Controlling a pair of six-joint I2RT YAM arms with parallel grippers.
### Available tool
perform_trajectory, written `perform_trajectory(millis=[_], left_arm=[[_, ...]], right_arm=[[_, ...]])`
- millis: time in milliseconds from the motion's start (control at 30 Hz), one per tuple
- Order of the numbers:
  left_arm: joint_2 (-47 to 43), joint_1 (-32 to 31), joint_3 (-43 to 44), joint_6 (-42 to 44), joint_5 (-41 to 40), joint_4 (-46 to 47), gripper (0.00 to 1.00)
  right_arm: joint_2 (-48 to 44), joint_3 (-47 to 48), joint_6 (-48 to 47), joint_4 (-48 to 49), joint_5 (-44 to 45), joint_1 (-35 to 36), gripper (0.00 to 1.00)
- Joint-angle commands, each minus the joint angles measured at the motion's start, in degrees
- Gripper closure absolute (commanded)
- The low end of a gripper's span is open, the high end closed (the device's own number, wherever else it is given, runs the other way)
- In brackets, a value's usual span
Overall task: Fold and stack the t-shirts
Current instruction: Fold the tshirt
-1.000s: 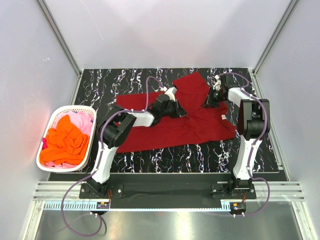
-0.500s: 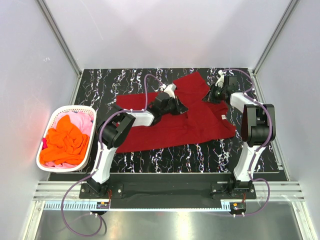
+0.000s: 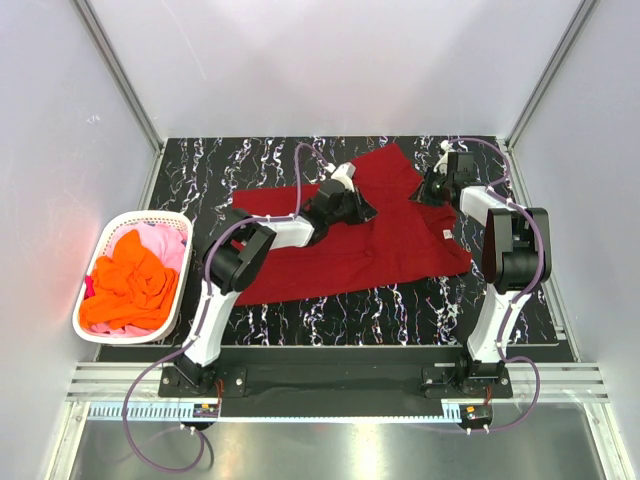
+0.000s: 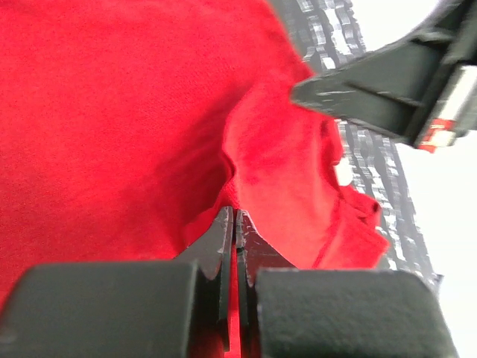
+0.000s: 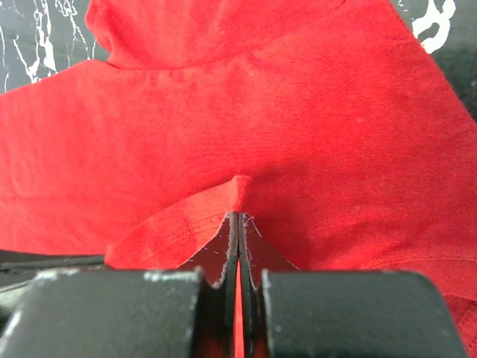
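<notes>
The left jaws are clenched on a pinch of the dark red t-shirt [image 4: 112,112]. In the left wrist view the two black fingers [image 4: 216,242] meet flat, and a raised ridge of red cloth comes out at their tips toward 12 o'clock. The right jaws are clenched too, grasping the same shirt. In the right wrist view a small peak of hemmed cloth stands up just at the closed tips. Smooth red fabric fills the frame beyond, with a curved fold at 12 o'clock and marbled counter showing at the 11 and 1 o'clock corners.

From above, the left arm [image 3: 285,235] reaches from its base at 7 o'clock across the shirt to the garment's far middle, close to 12 o'clock of the counter's centre. The right arm [image 3: 505,240] stands at 3 o'clock and bends back to the shirt's far right part, at about 1 o'clock. The two sets of jaws are near each other but apart, and a flap of cloth between them points toward 12 o'clock.

The shirt lies spread across the middle of the black, white-veined counter [image 3: 210,170], its long side running from 9 to 3 o'clock and its near edge slanting. Beside the counter's 9 o'clock edge sits a white basket [image 3: 95,335]. It holds a crumpled orange t-shirt [image 3: 130,280] lying over a pink t-shirt [image 3: 165,240].
</notes>
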Motion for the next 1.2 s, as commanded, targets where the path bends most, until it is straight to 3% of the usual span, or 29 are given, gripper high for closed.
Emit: perform_trajectory(millis=[0, 133, 233, 300, 367, 400, 467, 533, 667, 867, 933, 1167], left_arm=[[0.8, -0.1, 2.7, 2.2, -4.8, -1.2, 1.0], [0.5, -0.2, 3.3, 2.8, -6.9, -4.3, 1.0], [-1.3, -0.2, 2.7, 2.4, -9.2, -6.4, 0.84], [-3.8, -0.2, 2.0, 2.5, -10.9, -8.7, 0.83], [-6.2, -0.2, 1.6, 2.9, -12.7, -11.4, 0.78], [-9.0, -0.2, 1.1, 3.4, -14.3, -13.9, 0.64], [-13.6, 0.0, 0.9, 4.8, -17.5, -20.5, 0.58], [-16.4, 0.1, 1.0, 7.0, -18.3, -25.1, 0.55], [-24.6, 0.2, -2.9, 9.7, -20.2, -34.6, 0.56], [-35.4, 1.8, -14.7, 10.5, -23.7, -48.0, 0.62], [-36.4, 3.5, -16.9, 9.7, -24.1, -49.9, 0.61], [-35.9, 11.1, -25.1, 6.3, -24.3, -53.9, 0.76]], right_arm=[[-2.1, -0.2, 0.4, 2.4, 3.1, 0.3, 1.0], [-2.2, -0.2, 1.2, 2.4, 4.1, 0.3, 0.99], [-2.9, -0.1, 2.0, 1.7, 5.1, 0.3, 0.95], [-3.3, 0.3, 2.4, 0.6, 5.5, 0.3, 0.94], [-4.0, 1.1, 3.6, -2.0, 7.2, 0.3, 0.88], [-4.3, 1.6, 4.3, -3.6, 8.5, 0.3, 0.82], [-5.1, 3.3, 6.6, -9.7, 12.0, 0.3, 0.79], [-5.9, 4.3, 9.2, -14.2, 14.5, 0.3, 0.7], [-8.3, 1.7, 13.6, -23.0, 16.5, 0.3, 0.69], [-13.5, -6.3, 16.2, -25.1, 18.4, 0.3, 0.7], [-13.5, -8.0, 16.9, -25.0, 18.7, 0.3, 0.7], [-10.3, -10.7, 17.1, -25.0, 20.4, -0.4, 0.72]])
